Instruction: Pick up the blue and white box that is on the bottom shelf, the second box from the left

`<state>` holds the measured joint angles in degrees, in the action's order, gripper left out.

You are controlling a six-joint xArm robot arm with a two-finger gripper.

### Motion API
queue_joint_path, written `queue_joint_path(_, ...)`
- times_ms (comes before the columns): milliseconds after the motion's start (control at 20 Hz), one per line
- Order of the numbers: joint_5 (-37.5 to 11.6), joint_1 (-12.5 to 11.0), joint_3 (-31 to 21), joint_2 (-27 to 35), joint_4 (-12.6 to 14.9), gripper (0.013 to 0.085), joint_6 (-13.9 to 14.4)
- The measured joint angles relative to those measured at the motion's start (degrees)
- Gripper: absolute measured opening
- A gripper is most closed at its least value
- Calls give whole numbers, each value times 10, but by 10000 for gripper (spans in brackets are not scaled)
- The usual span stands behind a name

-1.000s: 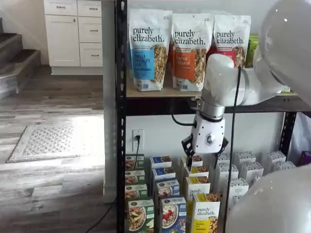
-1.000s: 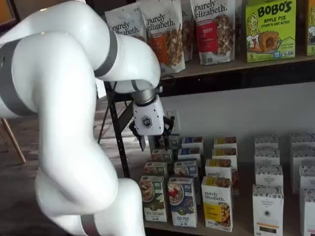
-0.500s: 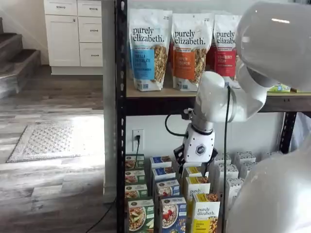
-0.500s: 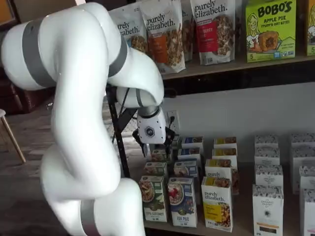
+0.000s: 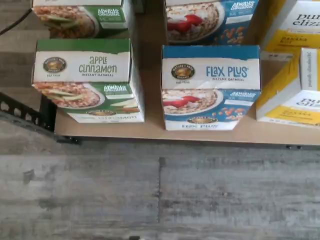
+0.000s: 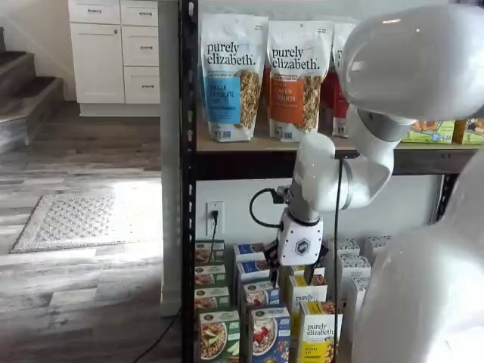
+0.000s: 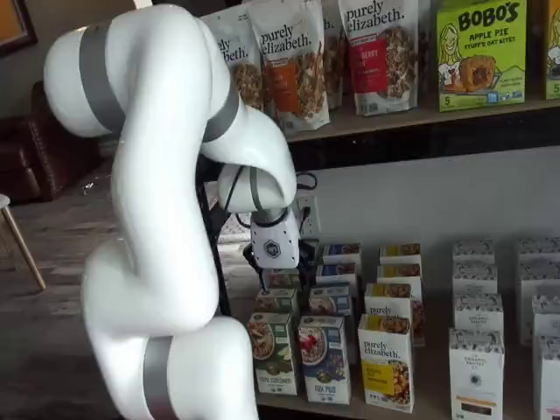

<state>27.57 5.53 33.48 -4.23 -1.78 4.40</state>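
The white-bodied gripper with black fingers [image 6: 296, 266] hung at lower centre in both shelf views; fingers mostly hidden, but jaws stood wide apart, holding nothing. Below it, the blue and white Flax Plus carton [image 5: 210, 87] stood untouched at the front edge of the tan bottom shelf [image 5: 150, 131], just right of the green apple cinnamon carton [image 5: 87, 80]. Approach only; descent, grasp and lift remain. Carton upright, long axis vertical, front facing out.
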Motion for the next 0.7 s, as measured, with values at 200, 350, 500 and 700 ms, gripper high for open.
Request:
queue_joint_path(200, -29, 2, 18, 47, 4, 850, 5)
queue_joint_path(350, -48, 4, 32, 80, 1, 850, 3)
queue_joint_path(500, -54, 6, 50, 108, -1, 850, 4)
queue_joint_path(700, -60, 8, 81, 152, 19, 850, 24)
